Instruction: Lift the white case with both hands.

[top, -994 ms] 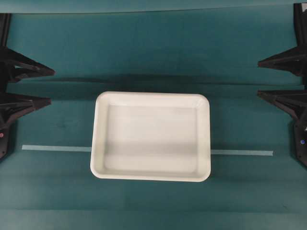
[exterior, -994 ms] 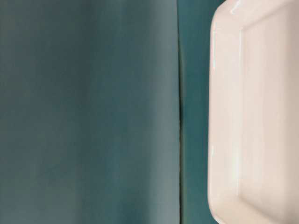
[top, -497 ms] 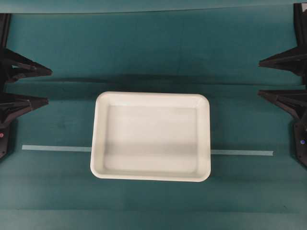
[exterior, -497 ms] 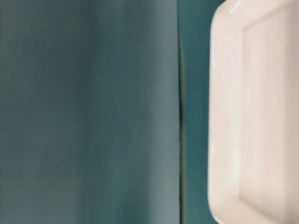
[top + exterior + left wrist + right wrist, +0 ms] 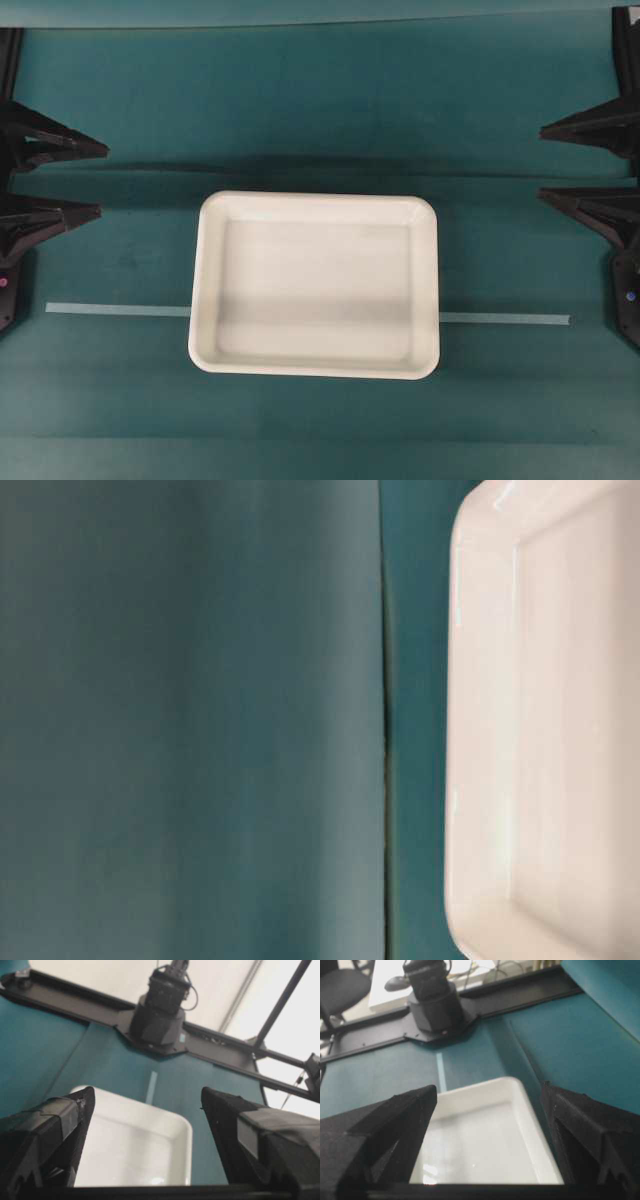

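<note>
The white case (image 5: 315, 285) sits mid-bench on teal cloth (image 5: 300, 100), over a pale tape strip (image 5: 115, 309). Left tool (image 5: 102, 181) and right tool (image 5: 540, 163) gape wide, well apart from it.

White case (image 5: 315, 285), plain, no pattern, faint grey shadow band across its floor. Teal table (image 5: 300, 100), plain, with darker fold lines. Pale mint tape (image 5: 505, 319) strip. Left gripper (image 5: 100, 180) black; right gripper (image 5: 540, 162) black, matte. Black robot arm base on black rail (image 5: 65, 997).
</note>
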`<move>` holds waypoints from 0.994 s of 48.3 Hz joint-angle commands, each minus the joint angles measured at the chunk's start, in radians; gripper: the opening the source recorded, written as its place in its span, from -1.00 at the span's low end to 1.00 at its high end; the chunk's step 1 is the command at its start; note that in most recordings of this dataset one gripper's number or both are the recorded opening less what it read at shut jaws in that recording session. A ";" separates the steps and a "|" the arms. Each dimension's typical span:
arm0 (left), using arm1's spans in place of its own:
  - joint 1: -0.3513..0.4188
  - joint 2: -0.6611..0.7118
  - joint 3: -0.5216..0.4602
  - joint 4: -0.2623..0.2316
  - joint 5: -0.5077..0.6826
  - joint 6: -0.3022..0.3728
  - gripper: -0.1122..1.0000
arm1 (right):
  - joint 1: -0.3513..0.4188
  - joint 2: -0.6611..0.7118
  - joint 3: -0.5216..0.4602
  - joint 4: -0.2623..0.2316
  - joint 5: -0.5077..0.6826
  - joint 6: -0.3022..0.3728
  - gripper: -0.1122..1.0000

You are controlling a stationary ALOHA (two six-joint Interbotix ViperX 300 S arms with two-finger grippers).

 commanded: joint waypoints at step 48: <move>-0.002 0.002 -0.017 0.003 -0.005 0.000 0.85 | 0.000 0.009 -0.017 -0.002 -0.005 0.000 0.81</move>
